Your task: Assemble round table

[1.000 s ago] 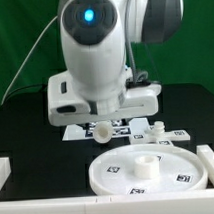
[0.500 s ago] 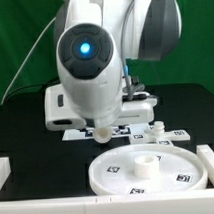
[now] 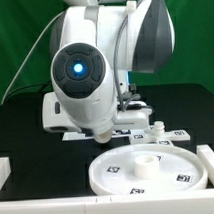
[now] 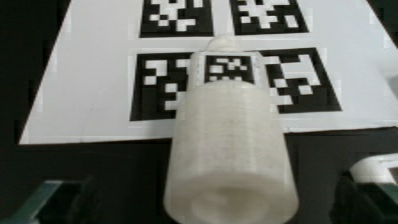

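Lying between the parted jaws, touching neither: the cylindrical post [image 4: 222, 140].

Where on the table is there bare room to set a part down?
The black table is bare on the exterior view's left, between the rail there and the disc. Behind the disc it is crowded: the marker board, the post and the arm.

No letters, digits or brand marks are showing legibly to you anywhere. You are seeing only black-and-white square tags [image 4: 294, 80]. Several are lying printed on the marker board [image 4: 89, 100], one is appearing to sit on the post [image 4: 222, 150], and about four are showing on the disc [image 3: 148, 184]. Their patterns are carrying no readable text.
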You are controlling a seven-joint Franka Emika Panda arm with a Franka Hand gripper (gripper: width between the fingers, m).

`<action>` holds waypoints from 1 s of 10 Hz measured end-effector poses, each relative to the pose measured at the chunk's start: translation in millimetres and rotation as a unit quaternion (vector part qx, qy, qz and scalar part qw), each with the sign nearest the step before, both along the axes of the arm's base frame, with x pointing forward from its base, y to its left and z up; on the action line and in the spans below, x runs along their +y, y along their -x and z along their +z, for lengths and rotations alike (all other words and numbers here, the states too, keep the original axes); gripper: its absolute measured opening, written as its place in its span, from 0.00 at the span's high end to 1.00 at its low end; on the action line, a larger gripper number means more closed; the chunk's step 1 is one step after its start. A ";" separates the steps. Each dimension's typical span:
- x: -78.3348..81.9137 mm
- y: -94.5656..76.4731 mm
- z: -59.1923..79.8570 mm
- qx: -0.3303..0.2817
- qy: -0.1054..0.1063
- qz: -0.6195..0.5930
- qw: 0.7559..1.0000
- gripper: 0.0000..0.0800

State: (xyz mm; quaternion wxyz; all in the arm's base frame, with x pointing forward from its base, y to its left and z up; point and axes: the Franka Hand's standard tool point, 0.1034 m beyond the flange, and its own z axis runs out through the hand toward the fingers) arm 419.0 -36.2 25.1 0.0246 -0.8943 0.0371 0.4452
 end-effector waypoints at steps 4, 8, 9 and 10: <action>5.9 23.0 -18.3 0.025 0.000 0.002 1.000 0.19; 5.6 22.5 -18.3 0.025 0.000 0.002 1.000 0.39; 5.6 22.5 -18.3 0.025 0.000 0.002 1.000 0.49; 7.5 22.3 -16.7 0.026 0.001 0.003 1.000 0.49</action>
